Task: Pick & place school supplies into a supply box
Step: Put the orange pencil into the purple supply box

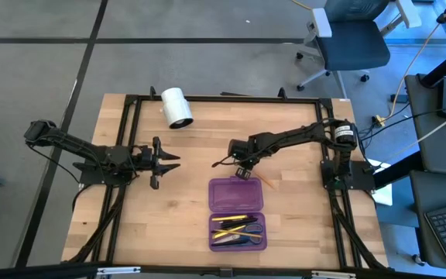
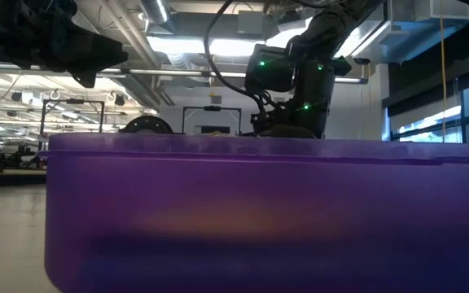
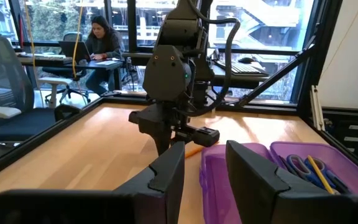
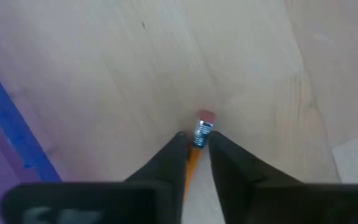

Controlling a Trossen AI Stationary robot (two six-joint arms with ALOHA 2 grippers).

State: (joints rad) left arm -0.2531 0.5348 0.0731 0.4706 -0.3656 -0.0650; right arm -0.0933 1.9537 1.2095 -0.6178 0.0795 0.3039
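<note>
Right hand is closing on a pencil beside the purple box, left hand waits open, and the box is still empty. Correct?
Not quite: the box is not empty. The high view shows pens and scissors in its near half. The rest holds: the right hand closes on a pencil and the left hand waits open.

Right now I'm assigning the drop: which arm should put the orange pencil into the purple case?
Right. The right gripper is already closing on the orange pencil beside the purple case; the left gripper waits farther off.
</note>
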